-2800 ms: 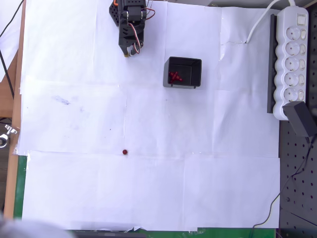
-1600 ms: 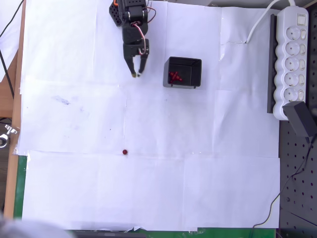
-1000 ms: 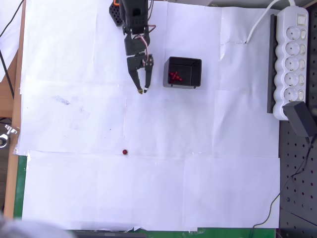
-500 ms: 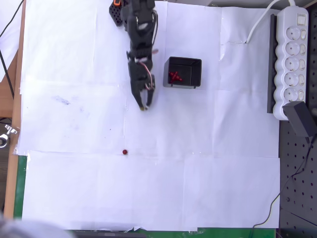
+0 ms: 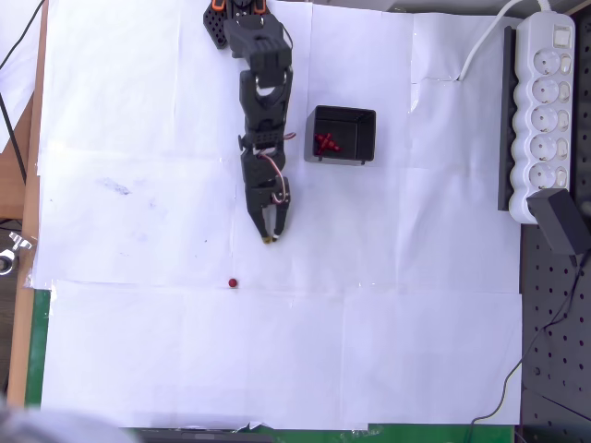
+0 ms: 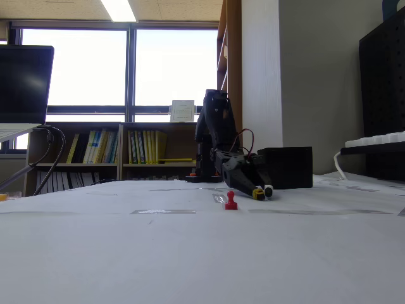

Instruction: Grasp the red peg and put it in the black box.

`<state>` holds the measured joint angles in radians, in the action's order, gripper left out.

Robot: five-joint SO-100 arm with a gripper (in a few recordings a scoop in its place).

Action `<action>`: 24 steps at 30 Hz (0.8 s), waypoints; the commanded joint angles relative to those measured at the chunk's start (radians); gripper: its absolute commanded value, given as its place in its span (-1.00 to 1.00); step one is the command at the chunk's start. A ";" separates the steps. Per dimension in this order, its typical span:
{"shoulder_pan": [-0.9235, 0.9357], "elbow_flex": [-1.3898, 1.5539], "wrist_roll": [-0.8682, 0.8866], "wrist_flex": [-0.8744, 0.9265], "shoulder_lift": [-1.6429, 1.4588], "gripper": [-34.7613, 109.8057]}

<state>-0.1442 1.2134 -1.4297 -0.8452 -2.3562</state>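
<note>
In the overhead view the red peg (image 5: 233,282) is a tiny dark-red dot on the white paper, alone at lower centre-left. The fixed view has the red peg (image 6: 231,201) standing upright. My gripper (image 5: 271,237) hangs at the end of the stretched black arm, a short way above and right of the peg in the overhead view, apart from it. Its fingertips (image 6: 257,193) lie together low over the paper with nothing between them. The black box (image 5: 341,135) sits right of the arm and holds several red pegs; in the fixed view the black box (image 6: 286,168) stands behind the gripper.
A white power strip (image 5: 545,111) with its cable runs along the right edge. The white paper sheets (image 5: 369,332) cover the table, and a brown table edge (image 5: 28,212) shows at the left. The arm's base (image 5: 222,18) is at the top.
The arm has stretched out from its folded pose at the top, carrying the gripper down the overhead picture past the box's left side toward the peg. Peg and box have not moved.
</note>
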 commanded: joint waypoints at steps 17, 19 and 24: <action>0.219 0.034 -0.199 -0.135 -0.057 0.05; 0.233 0.038 -0.215 -0.133 -0.057 0.08; 0.241 0.135 -0.232 -0.121 -0.104 0.13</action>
<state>0.0660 1.2533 -1.6429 -0.9587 -2.4452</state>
